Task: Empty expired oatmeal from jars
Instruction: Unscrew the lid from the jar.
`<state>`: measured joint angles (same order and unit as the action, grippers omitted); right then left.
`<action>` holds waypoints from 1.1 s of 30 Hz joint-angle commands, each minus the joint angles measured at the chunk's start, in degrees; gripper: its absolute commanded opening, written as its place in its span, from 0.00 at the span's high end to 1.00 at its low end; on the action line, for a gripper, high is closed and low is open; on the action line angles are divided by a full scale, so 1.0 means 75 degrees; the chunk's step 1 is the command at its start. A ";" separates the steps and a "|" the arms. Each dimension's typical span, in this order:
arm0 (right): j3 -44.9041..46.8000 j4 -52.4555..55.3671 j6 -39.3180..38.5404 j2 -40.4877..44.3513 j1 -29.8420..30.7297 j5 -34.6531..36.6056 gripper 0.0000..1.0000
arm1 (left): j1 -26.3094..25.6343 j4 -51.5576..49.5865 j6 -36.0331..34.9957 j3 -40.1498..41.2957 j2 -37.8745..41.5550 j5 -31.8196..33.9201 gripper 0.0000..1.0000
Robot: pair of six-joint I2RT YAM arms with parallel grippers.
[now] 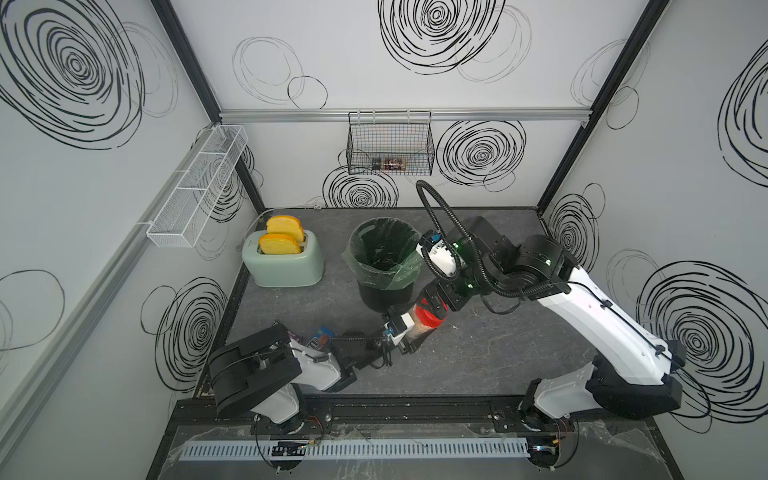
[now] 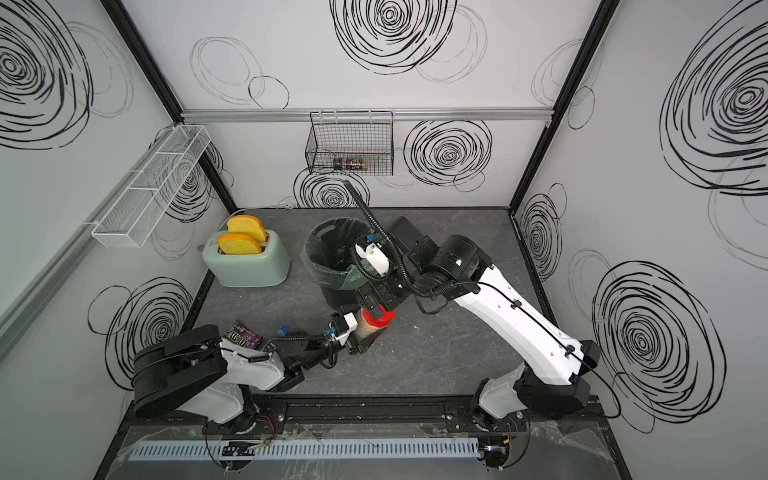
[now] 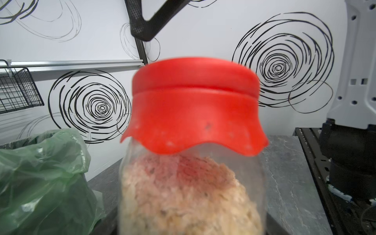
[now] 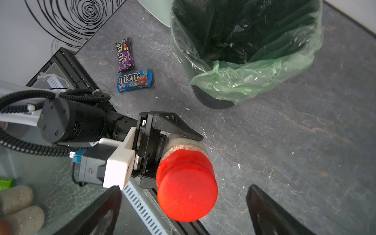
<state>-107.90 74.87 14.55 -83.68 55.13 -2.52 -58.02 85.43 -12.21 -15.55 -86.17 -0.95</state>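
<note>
Jaws spread wide, the right gripper (image 4: 184,188) hovers over the red lid (image 3: 195,105), touching nothing. The left gripper (image 1: 409,332) clamps the clear jar (image 4: 183,144) near the middle of the table (image 1: 478,353), just in front of the bin (image 1: 384,293). The jar is full of oatmeal (image 3: 183,199), lid on; unscrewing and pouring both appear to lie ahead.

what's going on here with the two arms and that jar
The left gripper holds the clear jar of oatmeal by its body, next to the green-lined bin. The right gripper hangs open above the red lid, not gripping it. The lid is on, so nothing has been emptied.
</note>
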 commanded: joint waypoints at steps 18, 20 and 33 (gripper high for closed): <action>0.0827 0.0292 0.2680 -0.0160 -0.0623 -0.0606 0.02 | -0.0104 0.2309 -0.0306 -0.0154 -0.0089 0.0442 0.57; 0.1092 0.0127 0.2688 -0.0086 -0.0665 -0.0769 0.00 | -0.0104 0.2309 -0.0297 -0.0157 -0.0077 0.0425 0.56; 0.1707 -0.0278 0.2337 0.0169 -0.0842 -0.1244 0.32 | -0.0072 0.2300 -0.0130 -0.0188 -0.0054 0.0264 0.57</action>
<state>-95.55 72.25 32.71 -83.72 49.32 -11.68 -58.67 85.08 -13.52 -15.55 -86.94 1.50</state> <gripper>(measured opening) 0.691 0.741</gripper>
